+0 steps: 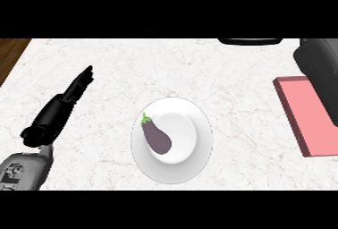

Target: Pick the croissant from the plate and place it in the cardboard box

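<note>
On the white plate [191, 167] at counter centre lies an eggplant [157, 136], no croissant visible, untouched, while the left hand [74, 91] rests alongside with fingers straight, seemingly idle, holding nothing.

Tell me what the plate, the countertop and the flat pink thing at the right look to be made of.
The plate looks like glazed white ceramic: smooth, uniform, softly shaded around its well. The countertop looks like polished marble or similar stone: off-white with fine reddish veining. The pink thing is flat with a darker side edge and a matte, unpatterned face; plastic, painted board or cardboard, I cannot tell which.
</note>
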